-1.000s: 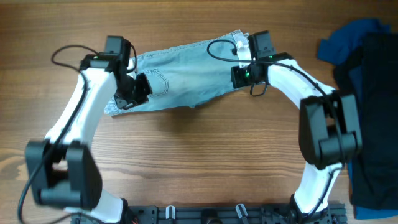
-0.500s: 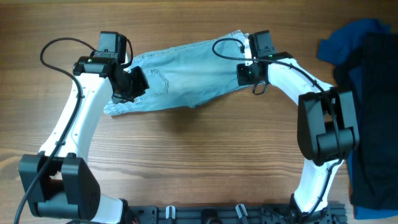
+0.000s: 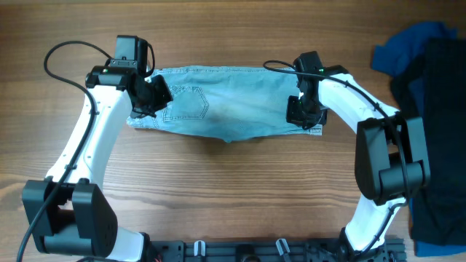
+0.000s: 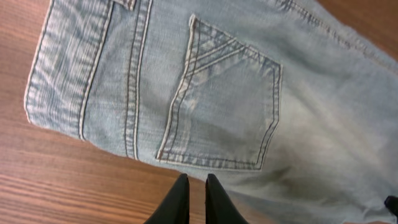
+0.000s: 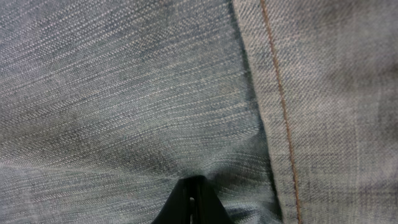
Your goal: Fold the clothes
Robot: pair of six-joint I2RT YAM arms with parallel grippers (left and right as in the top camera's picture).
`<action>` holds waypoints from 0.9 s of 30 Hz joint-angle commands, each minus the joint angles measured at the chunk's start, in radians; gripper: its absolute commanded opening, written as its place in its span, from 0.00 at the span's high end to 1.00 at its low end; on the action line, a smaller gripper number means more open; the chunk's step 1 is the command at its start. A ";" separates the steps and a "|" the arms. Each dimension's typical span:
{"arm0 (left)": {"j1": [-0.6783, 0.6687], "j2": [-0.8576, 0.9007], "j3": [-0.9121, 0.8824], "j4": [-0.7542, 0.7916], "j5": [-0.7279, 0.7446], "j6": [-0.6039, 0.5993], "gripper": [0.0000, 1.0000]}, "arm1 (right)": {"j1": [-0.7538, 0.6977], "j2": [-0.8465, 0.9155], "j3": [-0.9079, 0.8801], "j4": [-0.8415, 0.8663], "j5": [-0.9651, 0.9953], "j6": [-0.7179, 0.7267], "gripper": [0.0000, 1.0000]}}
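The clothes, light blue denim shorts (image 3: 233,102), lie spread left to right across the wooden table. Their waistband (image 4: 62,68) and a stitched back pocket (image 4: 224,106) fill the left wrist view. My left gripper (image 3: 149,102) hovers at the waist end. Its fingers stand all but together high above the cloth, with nothing in the slit. My right gripper (image 3: 300,113) is at the leg end, shut on a pinch of denim that puckers round its tips (image 5: 194,182). A stitched hem seam (image 5: 280,106) runs just right of them.
A heap of royal-blue cloth (image 3: 411,47) and black cloth (image 3: 440,145) covers the table's right side, close to the right arm's elbow. Both arm bases stand at the front edge, and a loose black cable (image 3: 58,54) loops beyond the left arm.
The right gripper has pulled the leg end toward the front, so the shorts now lie straight instead of slanting. The left gripper barely shifted at the waist end.
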 commanded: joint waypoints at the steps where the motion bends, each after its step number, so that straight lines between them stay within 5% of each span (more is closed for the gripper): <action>1: -0.002 0.012 0.004 0.060 -0.013 -0.006 0.86 | -0.004 0.027 0.014 -0.066 0.021 -0.060 0.96; 11: -0.002 0.137 0.004 0.122 -0.005 -0.006 0.86 | -0.005 -0.061 0.196 0.164 -0.237 -0.295 0.96; 27: -0.001 0.373 0.004 0.534 -0.008 0.005 0.91 | -0.043 0.190 0.190 0.393 0.035 -0.198 0.96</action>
